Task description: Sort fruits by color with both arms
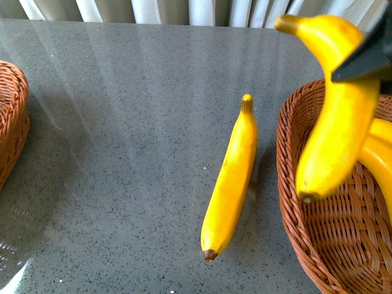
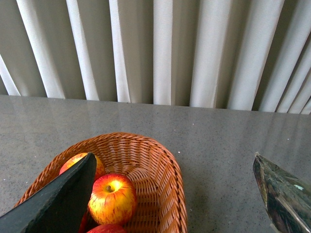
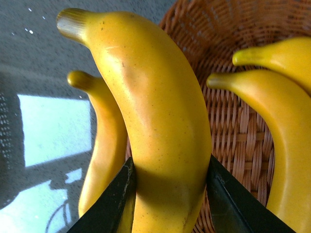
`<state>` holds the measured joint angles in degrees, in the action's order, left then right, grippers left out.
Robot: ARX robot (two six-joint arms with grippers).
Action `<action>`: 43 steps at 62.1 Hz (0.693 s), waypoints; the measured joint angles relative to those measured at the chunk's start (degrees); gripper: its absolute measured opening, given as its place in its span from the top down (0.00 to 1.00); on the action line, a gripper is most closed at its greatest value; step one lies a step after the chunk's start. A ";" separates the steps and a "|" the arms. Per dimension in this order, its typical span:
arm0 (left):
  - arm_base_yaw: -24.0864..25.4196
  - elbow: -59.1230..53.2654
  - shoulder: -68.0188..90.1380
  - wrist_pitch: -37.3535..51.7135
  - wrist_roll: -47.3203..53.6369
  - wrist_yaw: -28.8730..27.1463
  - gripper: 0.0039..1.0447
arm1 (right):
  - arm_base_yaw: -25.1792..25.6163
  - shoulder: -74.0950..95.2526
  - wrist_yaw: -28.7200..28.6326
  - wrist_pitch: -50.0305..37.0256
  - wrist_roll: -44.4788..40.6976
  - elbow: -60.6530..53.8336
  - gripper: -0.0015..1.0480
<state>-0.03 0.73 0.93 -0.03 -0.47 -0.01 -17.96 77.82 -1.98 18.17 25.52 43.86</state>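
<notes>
At the far left, a wicker left basket (image 2: 165, 170) held two red-and-yellow apples (image 2: 112, 198), with the edge of another red fruit just below them. The left gripper (image 2: 174, 162) hung above that basket with its jaws spread wide and nothing between them; one black finger (image 2: 53, 204) hid part of the farther apple. On the grey table (image 1: 135, 122) a loose banana (image 1: 231, 180) lay just beside the rim of the right basket (image 1: 291, 202). The right gripper (image 3: 170, 162) had its jaws pressed against both sides of the held banana (image 3: 155, 111), which hung stem up over the right basket. Two more bananas (image 3: 279, 141) lay inside it.
</notes>
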 joint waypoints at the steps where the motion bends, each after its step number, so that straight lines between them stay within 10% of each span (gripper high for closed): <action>1: 0.00 0.00 0.00 0.00 0.00 0.00 0.09 | 0.26 0.07 -0.11 -0.13 -0.37 -0.26 0.69; 30: 0.00 0.00 0.00 0.00 0.00 0.02 0.09 | 6.64 8.28 0.68 -5.18 -6.67 -3.23 0.69; 43: 0.00 0.00 0.00 0.00 0.00 0.00 0.09 | 6.78 10.01 0.74 -6.10 -8.48 -3.13 0.39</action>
<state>-0.03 0.73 0.93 -0.03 -0.47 -0.01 -11.18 87.83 -1.23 12.08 17.04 40.73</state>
